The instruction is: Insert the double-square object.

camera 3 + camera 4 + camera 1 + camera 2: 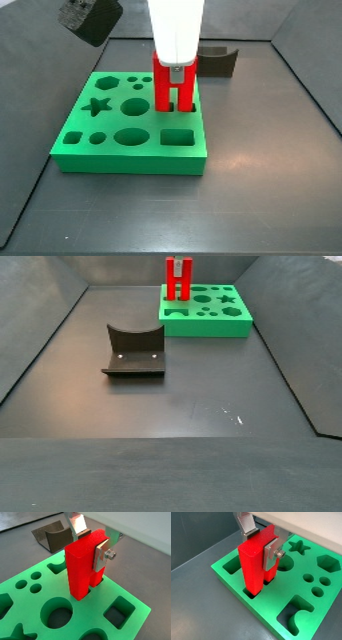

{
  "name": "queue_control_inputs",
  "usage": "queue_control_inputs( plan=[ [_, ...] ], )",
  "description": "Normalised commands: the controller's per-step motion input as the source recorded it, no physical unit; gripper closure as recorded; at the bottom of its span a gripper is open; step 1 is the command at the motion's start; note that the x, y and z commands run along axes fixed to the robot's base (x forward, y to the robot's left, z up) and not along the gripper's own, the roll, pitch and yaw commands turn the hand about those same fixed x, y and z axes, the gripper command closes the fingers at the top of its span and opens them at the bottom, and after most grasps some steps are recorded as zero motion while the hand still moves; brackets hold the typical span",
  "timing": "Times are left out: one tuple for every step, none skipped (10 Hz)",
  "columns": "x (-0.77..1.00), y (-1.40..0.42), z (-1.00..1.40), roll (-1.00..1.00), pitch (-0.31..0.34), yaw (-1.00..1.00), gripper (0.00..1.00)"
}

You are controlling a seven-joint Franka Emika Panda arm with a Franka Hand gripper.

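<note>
My gripper [90, 543] is shut on the double-square object [81, 567], a glossy red block held upright by its upper part between the two silver fingers. It shows the same way in both wrist views [260, 543]. The block [254, 564] stands over the green board [304, 614], near one edge. Its two legs reach down towards openings in the board; their lower ends are still above these, a little off to one side. In a side view the block [174, 86] stands upright at the board's far right part [134, 150], under the white gripper body [177, 30]. It also shows far off in a side view [177, 278].
The green board has several other shaped holes: a star [298, 547], a hexagon [328, 562], round holes [57, 612] and a square [120, 612]. The dark fixture [134, 351] stands on the grey floor apart from the board, and also shows behind it [218, 60]. Bin walls enclose the floor.
</note>
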Motion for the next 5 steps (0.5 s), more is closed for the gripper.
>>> queue_control_inputs(
  plan=[
    [0.43, 0.00, -0.34, -0.05, 0.000, -0.15, 1.00],
    [0.26, 0.00, -0.37, -0.05, -0.026, -0.08, 1.00],
    [0.15, 0.00, -0.34, -0.02, -0.019, -0.03, 1.00],
    [0.04, 0.00, -0.31, 0.00, -0.027, 0.00, 1.00],
    [0.00, 0.00, -0.29, 0.00, -0.074, 0.00, 1.00]
  ],
)
